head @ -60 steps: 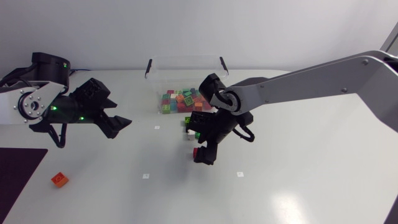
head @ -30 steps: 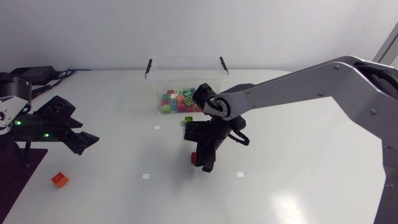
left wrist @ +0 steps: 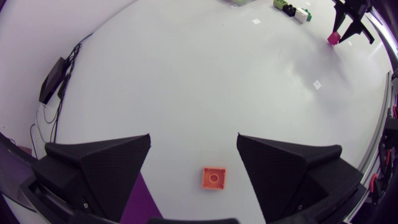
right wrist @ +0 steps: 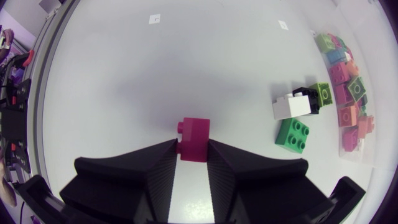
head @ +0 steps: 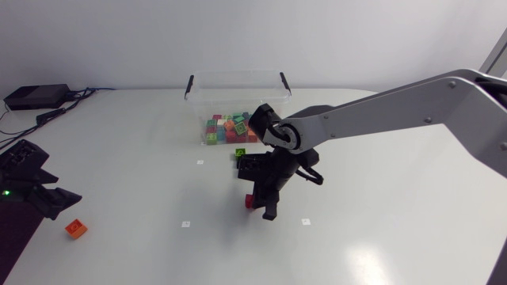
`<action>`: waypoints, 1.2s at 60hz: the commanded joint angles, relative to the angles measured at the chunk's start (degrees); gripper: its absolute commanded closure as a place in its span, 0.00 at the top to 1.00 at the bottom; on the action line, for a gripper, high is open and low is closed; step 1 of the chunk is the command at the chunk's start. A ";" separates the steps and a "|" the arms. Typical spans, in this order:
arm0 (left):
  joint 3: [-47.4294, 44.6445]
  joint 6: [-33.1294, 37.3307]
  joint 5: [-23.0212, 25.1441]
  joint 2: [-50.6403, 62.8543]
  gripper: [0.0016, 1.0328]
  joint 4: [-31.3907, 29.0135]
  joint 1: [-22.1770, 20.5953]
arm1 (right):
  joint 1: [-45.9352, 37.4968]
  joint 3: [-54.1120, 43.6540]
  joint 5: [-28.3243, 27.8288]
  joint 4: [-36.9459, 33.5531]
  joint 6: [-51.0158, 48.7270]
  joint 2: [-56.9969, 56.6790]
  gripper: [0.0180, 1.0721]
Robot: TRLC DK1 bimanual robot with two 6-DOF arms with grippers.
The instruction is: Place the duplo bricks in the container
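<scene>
My right gripper (head: 255,199) is down on the table in front of the clear container (head: 238,83), shut on a magenta brick (head: 249,200). In the right wrist view the magenta brick (right wrist: 194,139) sits pinched between both fingertips. The container holds several coloured bricks (head: 228,127). A green brick (right wrist: 293,134), a white brick (right wrist: 291,107) and a black brick (right wrist: 306,93) lie loose just outside it. My left gripper (head: 63,198) hovers open at the table's left edge. An orange brick (left wrist: 213,178) lies on the table below the gap between its fingers, untouched.
A dark purple mat (head: 16,229) covers the front left corner beside the orange brick (head: 76,229). Small white markers (head: 185,224) dot the table. A black box with cables (head: 36,96) sits at the far left.
My right gripper has shut on the magenta brick. My left arm has drawn back to the left and forward, ending over the orange brick.
</scene>
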 commanded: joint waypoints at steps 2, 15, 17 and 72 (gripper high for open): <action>-1.21 4.50 0.09 -0.51 0.95 -1.68 3.52 | -0.19 -3.07 0.34 0.78 -2.50 -3.02 0.16; -1.48 12.67 -2.90 1.95 0.95 -6.25 6.33 | -1.77 -7.03 -0.45 2.18 -4.17 -7.85 0.16; -1.74 13.90 -3.25 1.95 0.95 -7.30 6.33 | -2.13 -7.56 -0.80 2.53 -4.17 -8.65 0.16; -0.16 14.52 -10.63 21.11 0.65 1.58 -0.08 | -10.83 -11.60 -8.62 1.21 -4.44 -27.19 0.16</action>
